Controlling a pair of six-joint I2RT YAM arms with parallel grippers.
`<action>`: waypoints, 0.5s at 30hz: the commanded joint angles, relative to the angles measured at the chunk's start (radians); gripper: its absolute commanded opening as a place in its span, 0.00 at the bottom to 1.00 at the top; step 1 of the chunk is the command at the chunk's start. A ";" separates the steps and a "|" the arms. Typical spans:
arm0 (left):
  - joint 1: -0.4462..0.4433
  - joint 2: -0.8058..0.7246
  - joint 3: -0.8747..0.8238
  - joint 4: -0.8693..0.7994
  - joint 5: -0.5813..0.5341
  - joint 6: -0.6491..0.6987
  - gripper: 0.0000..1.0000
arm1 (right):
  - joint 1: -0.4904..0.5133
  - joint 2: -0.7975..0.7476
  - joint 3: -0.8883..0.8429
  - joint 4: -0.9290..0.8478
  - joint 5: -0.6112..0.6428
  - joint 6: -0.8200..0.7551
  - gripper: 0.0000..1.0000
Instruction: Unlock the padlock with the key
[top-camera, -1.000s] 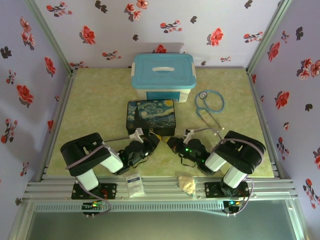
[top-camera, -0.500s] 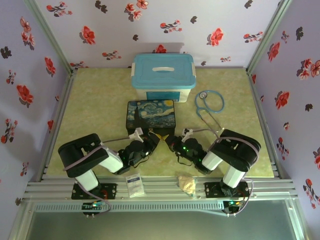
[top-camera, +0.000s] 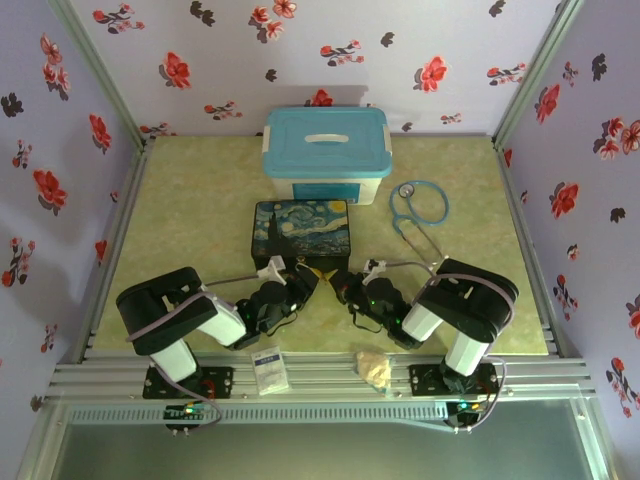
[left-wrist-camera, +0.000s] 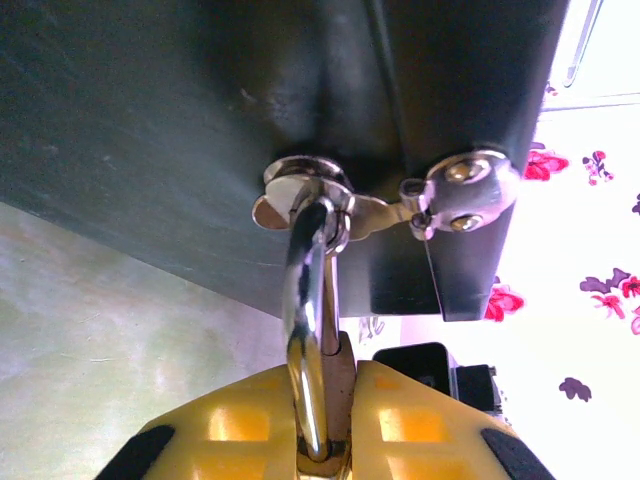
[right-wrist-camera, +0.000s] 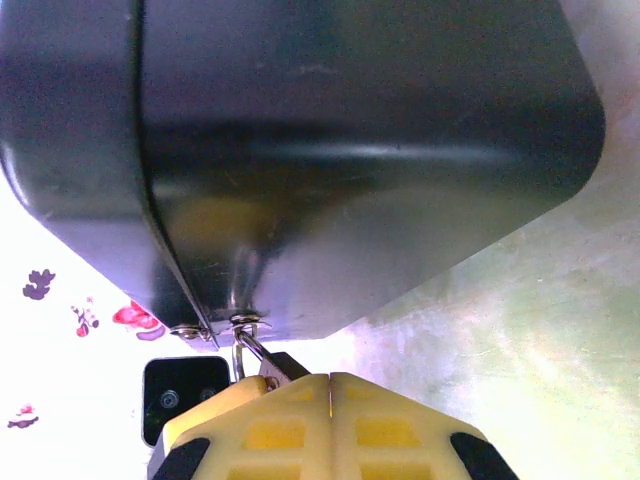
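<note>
The padlock (left-wrist-camera: 305, 300), apparently not yet unlocked, hung from the clasp of the dark box (left-wrist-camera: 150, 120) on the counter (top-camera: 200, 200), gripped by the closed left fingers (left-wrist-camera: 235, 425), while the right fingers (right-wrist-camera: 270, 430) were shut nearby, key unclear.

Both arms reach inward; left pincer (left-wrist-camera: 325, 410) and right pincer (right-wrist-camera: 330, 392) closed.

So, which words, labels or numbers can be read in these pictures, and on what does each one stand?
No text can be read.
Small flat white packet: bluish print, too small to read.
White plastic box with a blue lid: blue label on its front, too blurred to read.
</note>
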 joint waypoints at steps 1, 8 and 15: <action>-0.038 -0.018 0.023 0.117 0.152 0.030 0.00 | 0.026 -0.028 0.026 0.058 -0.039 0.063 0.00; -0.032 -0.023 0.018 0.118 0.144 0.026 0.00 | 0.027 -0.035 0.022 -0.056 -0.053 -0.093 0.08; -0.023 -0.029 -0.015 0.117 0.124 0.027 0.00 | 0.027 -0.214 0.066 -0.496 -0.076 -0.311 0.20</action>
